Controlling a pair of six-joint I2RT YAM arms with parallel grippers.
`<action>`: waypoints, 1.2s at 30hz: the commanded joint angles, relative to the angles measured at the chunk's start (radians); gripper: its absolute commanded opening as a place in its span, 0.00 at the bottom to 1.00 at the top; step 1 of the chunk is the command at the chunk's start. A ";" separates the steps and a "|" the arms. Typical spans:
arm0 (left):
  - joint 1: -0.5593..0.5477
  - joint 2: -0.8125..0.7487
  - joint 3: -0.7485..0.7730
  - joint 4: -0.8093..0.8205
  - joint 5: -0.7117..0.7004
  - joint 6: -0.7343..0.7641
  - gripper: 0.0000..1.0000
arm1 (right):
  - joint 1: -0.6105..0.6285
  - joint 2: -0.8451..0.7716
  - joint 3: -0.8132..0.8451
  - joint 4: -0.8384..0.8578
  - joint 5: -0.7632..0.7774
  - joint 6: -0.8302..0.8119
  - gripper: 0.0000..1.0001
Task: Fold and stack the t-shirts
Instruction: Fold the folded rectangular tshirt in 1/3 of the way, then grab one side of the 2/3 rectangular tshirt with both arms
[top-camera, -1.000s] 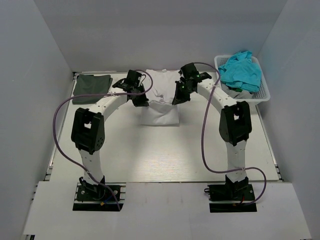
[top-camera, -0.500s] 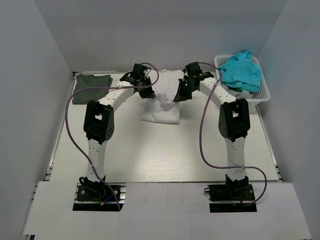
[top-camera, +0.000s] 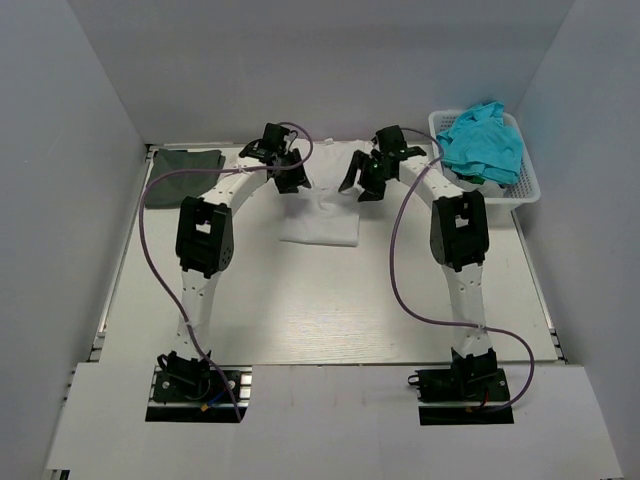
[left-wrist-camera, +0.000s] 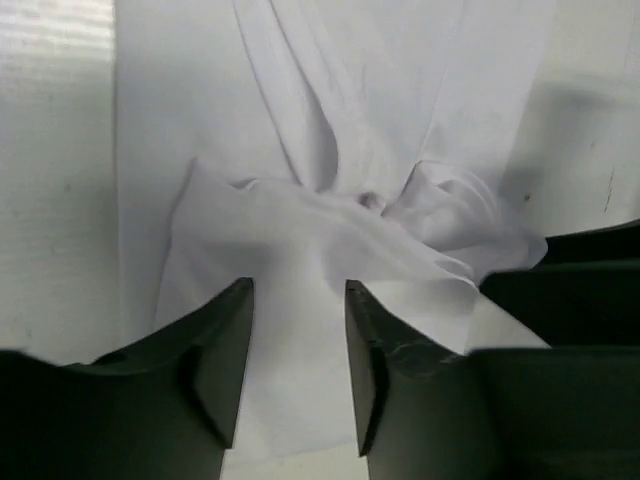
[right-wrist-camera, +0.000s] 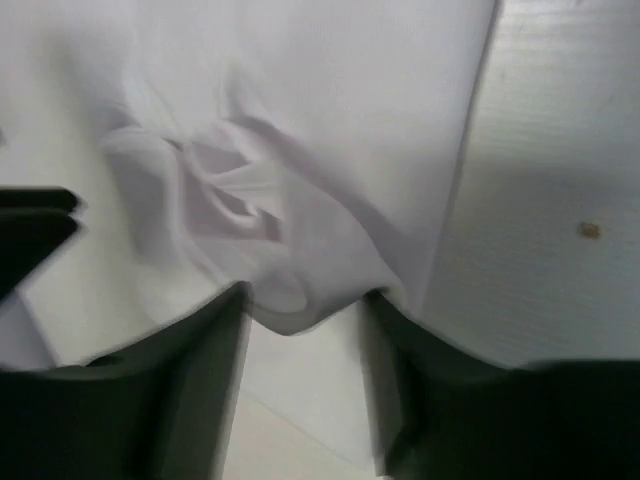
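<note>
The white t-shirt (top-camera: 320, 222) lies part folded at the back middle of the table, bunched and creased where the two arms meet. My left gripper (top-camera: 292, 185) hovers over its left part, open, with only flat white cloth (left-wrist-camera: 330, 120) showing between the fingers (left-wrist-camera: 215, 350). My right gripper (top-camera: 360, 186) is over the shirt's right part, jaws wide apart; a loose fold of the cloth (right-wrist-camera: 300, 300) sags between the fingertips (right-wrist-camera: 205, 340) without being pinched. The dark olive-green t-shirt (top-camera: 183, 176) lies folded at the back left corner.
A white basket (top-camera: 526, 186) at the back right holds crumpled teal cloth (top-camera: 485, 140). Bare table (top-camera: 300, 300) stretches in front of the shirt towards the arm bases. The right gripper's dark body (left-wrist-camera: 570, 275) shows in the left wrist view, close beside the left one.
Both grippers were shut on the white shirt's edge and carried it towards the back. Now both have opened and the cloth has dropped out of them.
</note>
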 joint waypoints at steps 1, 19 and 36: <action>0.030 0.044 0.137 -0.036 -0.022 -0.017 0.53 | -0.041 0.023 0.118 0.140 -0.062 0.068 0.90; 0.069 -0.327 -0.480 0.088 0.075 0.072 0.99 | -0.015 -0.401 -0.470 0.129 -0.030 -0.115 0.90; 0.038 -0.268 -0.616 0.110 0.003 0.082 0.71 | 0.059 -0.291 -0.575 0.188 -0.017 -0.058 0.69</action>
